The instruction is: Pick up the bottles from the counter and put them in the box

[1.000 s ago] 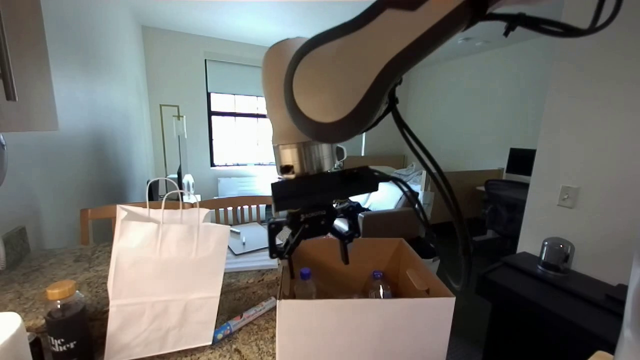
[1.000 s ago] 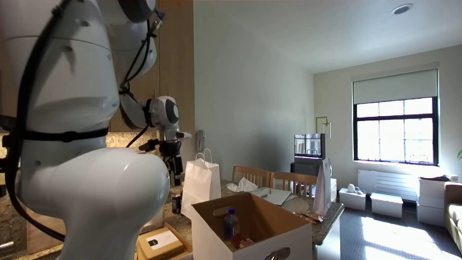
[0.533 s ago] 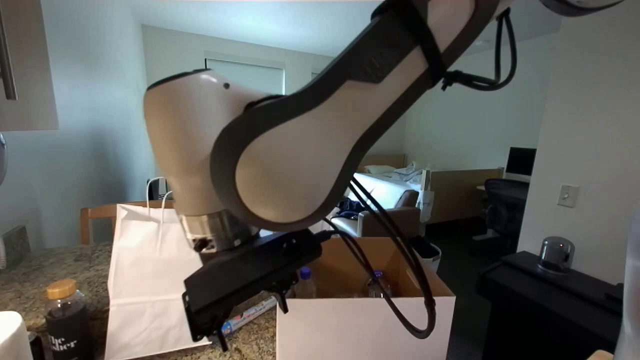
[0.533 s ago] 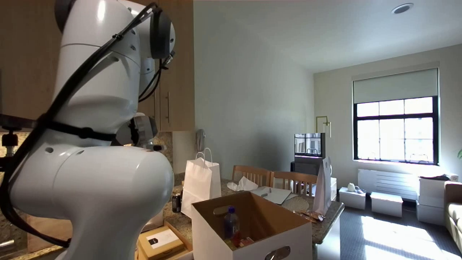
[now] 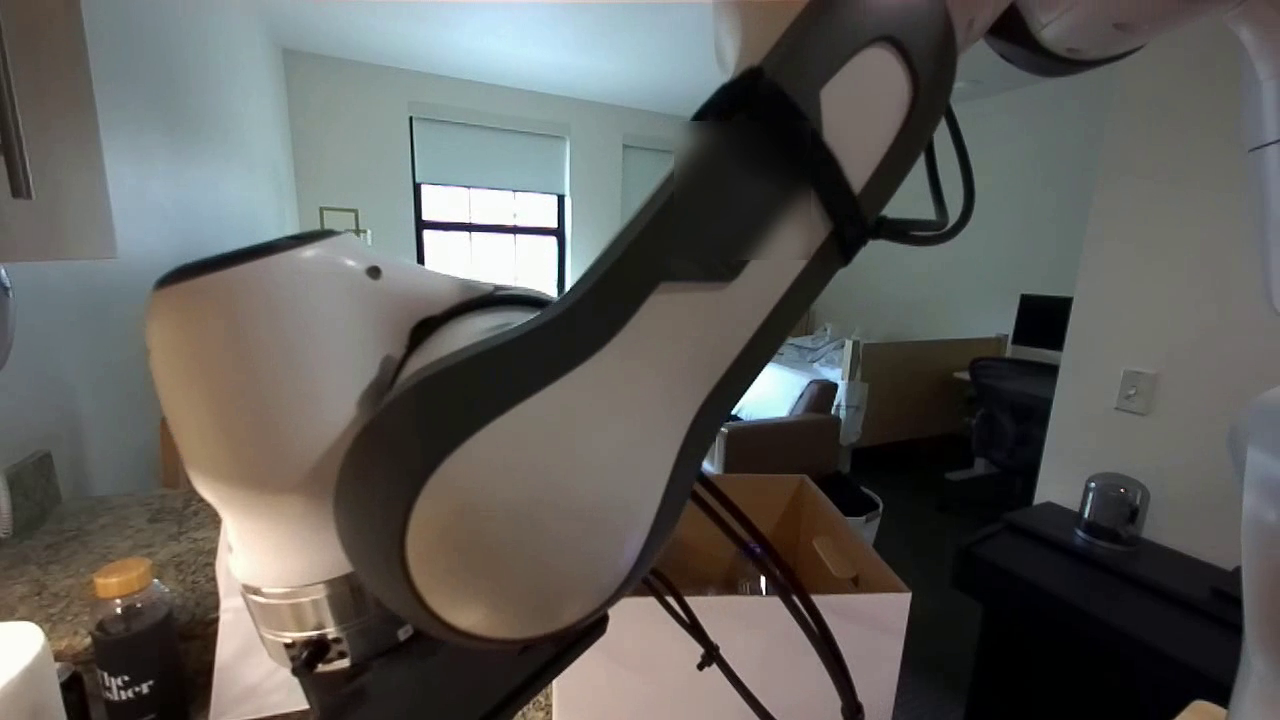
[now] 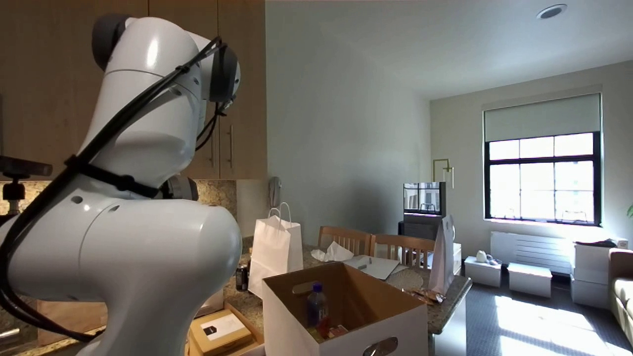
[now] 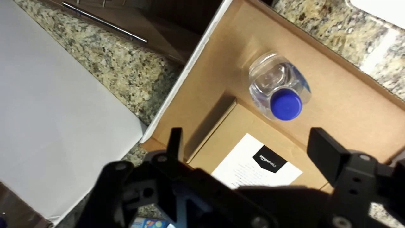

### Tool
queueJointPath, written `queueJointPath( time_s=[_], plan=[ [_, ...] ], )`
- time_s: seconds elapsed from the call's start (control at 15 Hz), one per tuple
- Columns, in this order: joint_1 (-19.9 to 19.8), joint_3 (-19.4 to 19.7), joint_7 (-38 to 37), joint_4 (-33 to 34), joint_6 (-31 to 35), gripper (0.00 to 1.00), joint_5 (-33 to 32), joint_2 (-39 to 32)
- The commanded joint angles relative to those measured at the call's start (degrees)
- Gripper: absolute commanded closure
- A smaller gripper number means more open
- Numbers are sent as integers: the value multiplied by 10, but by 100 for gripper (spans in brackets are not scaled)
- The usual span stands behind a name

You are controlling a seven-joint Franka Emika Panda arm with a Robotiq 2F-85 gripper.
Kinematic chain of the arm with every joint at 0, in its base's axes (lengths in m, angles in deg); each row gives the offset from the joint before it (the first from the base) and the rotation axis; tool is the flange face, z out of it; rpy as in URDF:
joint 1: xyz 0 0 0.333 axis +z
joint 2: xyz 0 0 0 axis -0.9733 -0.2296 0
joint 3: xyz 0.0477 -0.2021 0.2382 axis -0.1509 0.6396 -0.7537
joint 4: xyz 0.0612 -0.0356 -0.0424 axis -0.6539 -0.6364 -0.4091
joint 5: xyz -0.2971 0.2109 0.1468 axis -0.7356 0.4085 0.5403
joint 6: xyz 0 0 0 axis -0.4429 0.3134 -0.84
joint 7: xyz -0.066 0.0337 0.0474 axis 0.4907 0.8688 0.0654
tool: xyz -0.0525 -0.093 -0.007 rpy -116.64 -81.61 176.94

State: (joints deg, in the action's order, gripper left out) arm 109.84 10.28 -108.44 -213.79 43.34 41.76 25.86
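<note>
Cardboard box (image 6: 366,296) holds a bottle (image 6: 317,309), tray (image 7: 218,74) another bottle (image 7: 275,85).

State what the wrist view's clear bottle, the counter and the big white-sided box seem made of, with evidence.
Clear bottle: probably glossy plastic; see-through, with highlights, though glass is possible.
Counter: perhaps polished granite; speckled grain, a pale streak hinting at shine.
Big box: likely matte cardboard; thin walls, brown inside, white outside.
</note>
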Motion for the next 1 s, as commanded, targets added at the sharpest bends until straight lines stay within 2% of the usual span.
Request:
queueJointPath(
  time_s=[0.0, 0.13, 0.2, 0.4, 0.67, 0.93],
  plan=[
    [13, 21, 63, 35, 30, 0, 36, -37],
    [13, 34, 90, 62, 21, 0, 72, -74],
    [6, 31, 130, 78, 12, 0, 109, -99],
    [14, 44, 190, 121, -5, 0, 171, -157],
    [40, 64, 218, 163, -17, 0, 206, -214],
    [70, 83, 205, 166, -22, 0, 224, -219]
  ],
)
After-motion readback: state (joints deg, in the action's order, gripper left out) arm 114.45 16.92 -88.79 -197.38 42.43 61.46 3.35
